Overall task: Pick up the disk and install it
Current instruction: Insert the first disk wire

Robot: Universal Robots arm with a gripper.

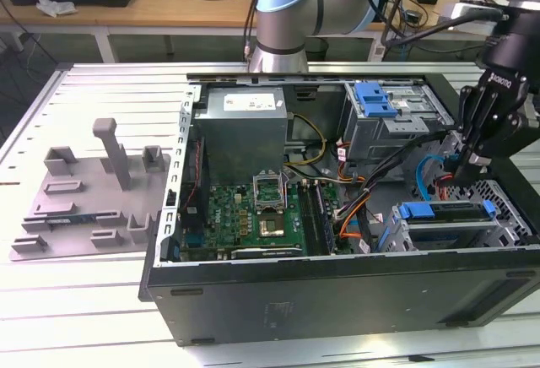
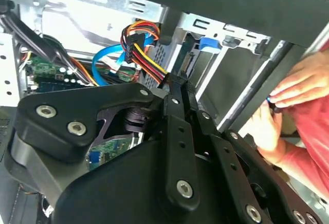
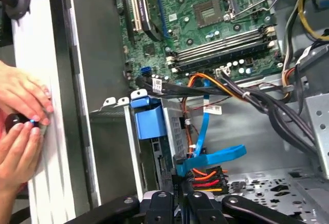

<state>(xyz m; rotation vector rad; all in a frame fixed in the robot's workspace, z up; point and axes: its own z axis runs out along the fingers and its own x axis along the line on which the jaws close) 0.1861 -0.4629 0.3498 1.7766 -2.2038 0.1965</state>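
The disk [image 1: 445, 213], silver with a blue bracket, sits in the lower drive cage at the right end of the open computer case [image 1: 337, 288]. Its blue bracket tab [image 3: 149, 117] shows at the cage mouth in the first wrist view, and again as a blue tab [image 2: 208, 43] in the second wrist view. My black gripper [image 1: 464, 165] hangs just above the cage, apart from the disk. Its fingers are closed on something thin, with the gripper [image 2: 176, 84] tips beside a power plug [image 2: 138, 44] with red, yellow and orange wires. That same gripper [image 3: 179, 196] is right by a blue data cable [image 3: 216, 157].
A second blue-handled bay [image 1: 375, 98] sits at the case's back right. The motherboard [image 1: 253, 216] and power supply [image 1: 245, 127] fill the case's left half. Loose cables cross beside the cage. A person's hands [image 3: 20, 111] rest on the table by the case. A grey fixture [image 1: 93, 191] lies to the exterior view's left.
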